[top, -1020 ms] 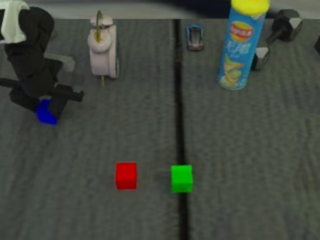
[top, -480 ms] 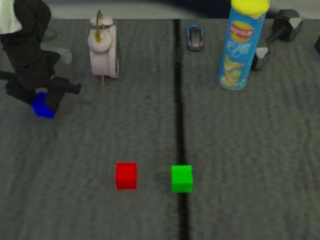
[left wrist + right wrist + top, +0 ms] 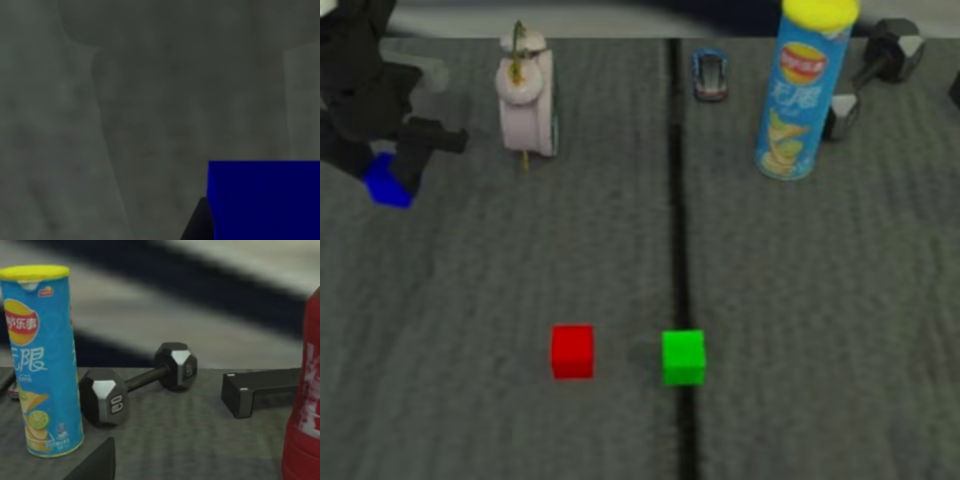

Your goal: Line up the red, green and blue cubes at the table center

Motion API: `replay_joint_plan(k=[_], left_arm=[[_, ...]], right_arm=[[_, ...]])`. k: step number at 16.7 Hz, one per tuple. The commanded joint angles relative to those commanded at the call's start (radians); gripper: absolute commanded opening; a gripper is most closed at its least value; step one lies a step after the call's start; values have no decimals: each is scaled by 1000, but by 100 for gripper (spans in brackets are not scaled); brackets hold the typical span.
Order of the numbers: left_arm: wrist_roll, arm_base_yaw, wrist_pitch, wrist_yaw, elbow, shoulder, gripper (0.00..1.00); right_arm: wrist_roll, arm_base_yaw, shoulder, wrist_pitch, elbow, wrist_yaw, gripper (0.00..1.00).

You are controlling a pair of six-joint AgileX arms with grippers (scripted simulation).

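Left claw (image 3: 392, 172) gripping the blue cube (image 3: 388, 185) at the worktop's (image 3: 820, 330) far left, beside a pale alarm clock (image 3: 527, 100), red cube (image 3: 572, 351) and green cube (image 3: 683, 357) near the centre seam (image 3: 678, 250), right claw seen only in its wrist view.

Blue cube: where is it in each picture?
Top view: blue cube at the far left, in the left hand.
Left wrist view: it fills one corner.
Right wrist view: not in it.
Shared landmark: the grey tabletop.
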Motion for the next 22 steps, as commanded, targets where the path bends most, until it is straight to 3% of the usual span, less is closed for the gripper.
replay_joint_plan(k=[3, 6, 9, 17, 20, 22], left_arm=[[-11, -18, -3, -1, 7, 9, 0], [-107, -104, -32, -2, 64, 42, 0], [-293, -248, -80, -5, 151, 90, 0], [-953, -725, -218, -8, 390, 209, 0], [-1086, -843, -241, -12, 444, 222, 0], [-1120, -876, -246, -14, 459, 222, 0]], right_arm=[[0, 0, 0, 0, 0, 0, 100], [0, 0, 0, 0, 0, 0, 100], [0, 0, 0, 0, 0, 0, 100], [0, 0, 0, 0, 0, 0, 100], [0, 0, 0, 0, 0, 0, 100], [0, 0, 0, 0, 0, 0, 100]])
